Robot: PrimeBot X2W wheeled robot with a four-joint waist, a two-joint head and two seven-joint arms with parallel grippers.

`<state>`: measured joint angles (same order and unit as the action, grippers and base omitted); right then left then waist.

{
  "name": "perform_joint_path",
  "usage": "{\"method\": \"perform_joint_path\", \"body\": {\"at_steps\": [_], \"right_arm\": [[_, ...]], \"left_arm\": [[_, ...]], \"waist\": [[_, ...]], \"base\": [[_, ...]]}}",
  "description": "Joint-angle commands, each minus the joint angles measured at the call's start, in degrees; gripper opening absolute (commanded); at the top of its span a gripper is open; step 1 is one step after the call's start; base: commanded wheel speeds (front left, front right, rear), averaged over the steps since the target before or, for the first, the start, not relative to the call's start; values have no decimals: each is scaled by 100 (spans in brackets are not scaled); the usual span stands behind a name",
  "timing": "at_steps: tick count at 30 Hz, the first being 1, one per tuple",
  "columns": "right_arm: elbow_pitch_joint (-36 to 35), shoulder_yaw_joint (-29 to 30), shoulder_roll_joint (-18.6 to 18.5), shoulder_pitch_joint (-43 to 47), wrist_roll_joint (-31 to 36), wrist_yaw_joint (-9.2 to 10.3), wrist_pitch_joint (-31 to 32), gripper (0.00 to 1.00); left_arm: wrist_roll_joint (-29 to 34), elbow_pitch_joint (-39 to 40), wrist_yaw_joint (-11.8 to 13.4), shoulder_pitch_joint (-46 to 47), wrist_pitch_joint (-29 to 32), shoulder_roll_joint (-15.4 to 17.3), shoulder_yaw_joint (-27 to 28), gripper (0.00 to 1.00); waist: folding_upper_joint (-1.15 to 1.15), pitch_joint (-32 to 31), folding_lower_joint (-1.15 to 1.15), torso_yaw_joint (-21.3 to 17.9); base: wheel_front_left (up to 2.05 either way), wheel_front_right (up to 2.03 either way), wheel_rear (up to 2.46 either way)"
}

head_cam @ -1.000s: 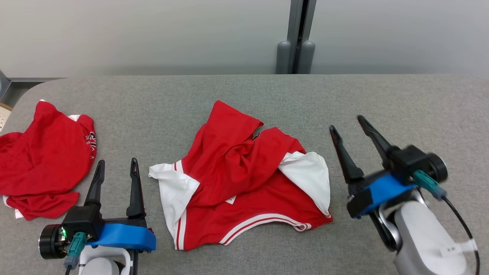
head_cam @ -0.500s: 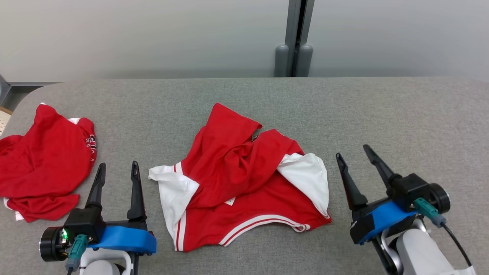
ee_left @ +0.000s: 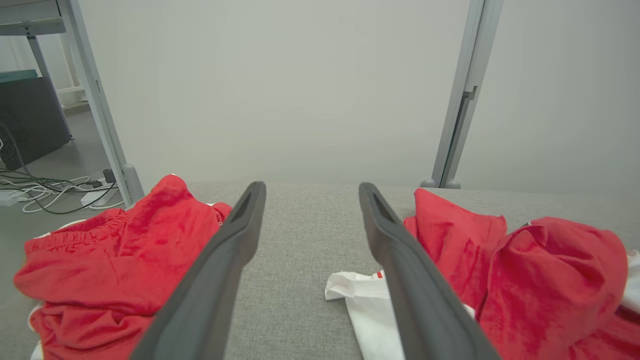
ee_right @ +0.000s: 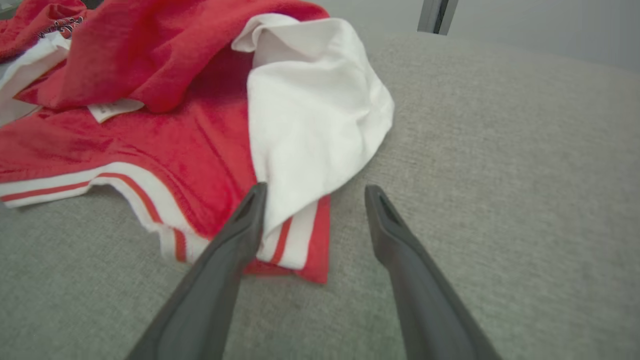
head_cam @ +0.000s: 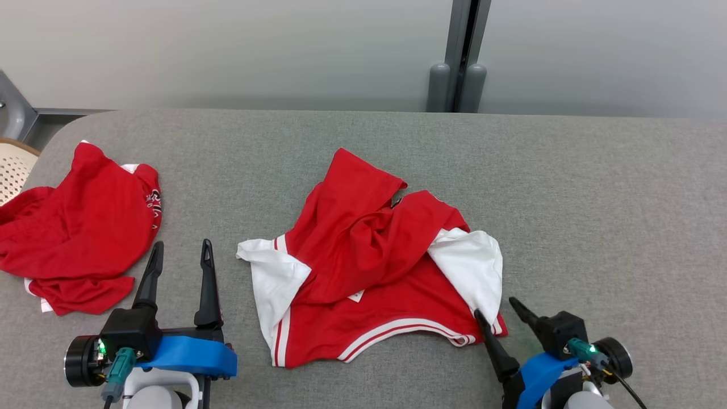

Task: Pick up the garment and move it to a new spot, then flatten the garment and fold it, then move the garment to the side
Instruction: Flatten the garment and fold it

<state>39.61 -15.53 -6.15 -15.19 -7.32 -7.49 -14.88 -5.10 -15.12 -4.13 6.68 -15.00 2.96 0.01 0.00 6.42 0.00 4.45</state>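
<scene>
The right end effector has drawn back to the near corner of the crumpled red-and-white jersey garment — wide, empty (left end effector likewise wide).

The right gripper has come down from the middle right of the frame to the lower right. Its spread fingers now reach the striped hem corner of the red and white shirt, one tip lying over the cloth. The camera itself has turned, sliding the whole scene slightly rightward.
</scene>
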Motion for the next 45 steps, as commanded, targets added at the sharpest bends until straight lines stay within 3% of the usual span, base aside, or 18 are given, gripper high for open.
{"method": "perform_joint_path", "body": {"at_steps": [1, 7, 9, 11, 12, 18, 31, 37, 38, 39, 40, 45], "right_arm": [[99, -34, 4, -132, -28, -1, -19, 100], [911, -238, 96, -488, -112, -1, -26, 100], [1083, -398, 161, -540, -243, -1, -21, 76], [1201, -591, 207, -569, -441, -2, -13, 11], [1209, -681, 224, -584, -513, -2, -14, 0], [842, -1341, 281, -452, -1206, -1, -27, 0], [-343, -3899, 322, -698, -2622, -1, 229, 0], [-614, -4718, 322, -949, -3187, -1, 331, 0], [-606, -4784, 323, -992, -3258, -1, 312, 42], [-592, -4845, 324, -1037, -3283, -1, 276, 95], [-556, -4866, 324, -1075, -3306, -1, 236, 100], [-326, -4685, 311, -1235, -3299, -1, 95, 100]], "left_arm": [[-22, -5, -7, 71, -28, -9, 13, 100], [-32, -22, 5, 111, -28, -9, 0, 100], [-40, -29, 5, 127, -28, -10, 3, 100], [-38, -42, 4, 133, -28, -10, 6, 100], [-32, -45, 6, 128, -28, -10, 6, 100], [-65, -56, 15, 40, -28, -10, 2, 100], [-78, -73, 20, 50, -28, -9, -54, 100], [-96, -90, 17, 74, -28, -10, -83, 100], [-98, -90, 24, 72, -28, -10, -87, 100], [-99, -88, 33, 67, -28, -10, -89, 100], [-100, -84, 42, 55, -28, -10, -80, 100], [-77, -68, 65, -37, -28, -11, 4, 100]], "waist": [[0, 17, 0, 15], [0, 66, 0, 66], [0, 67, 0, 79], [0, 59, 0, 88], [0, 52, 0, 88], [0, -6, 0, 55], [0, -44, 0, 98], [0, -41, 0, 176], [0, -43, 0, 182], [0, -45, 0, 185], [0, -51, 0, 180], [0, -124, 0, 74]], "base": [[0, 0, 0], [0, 0, 0], [0, 0, 0], [0, 0, 0], [0, 0, 0], [0, 0, 0], [0, 0, 0], [0, 0, 0], [0, 0, 0], [0, 0, 0], [0, 0, 0], [0, 0, 0]]}}
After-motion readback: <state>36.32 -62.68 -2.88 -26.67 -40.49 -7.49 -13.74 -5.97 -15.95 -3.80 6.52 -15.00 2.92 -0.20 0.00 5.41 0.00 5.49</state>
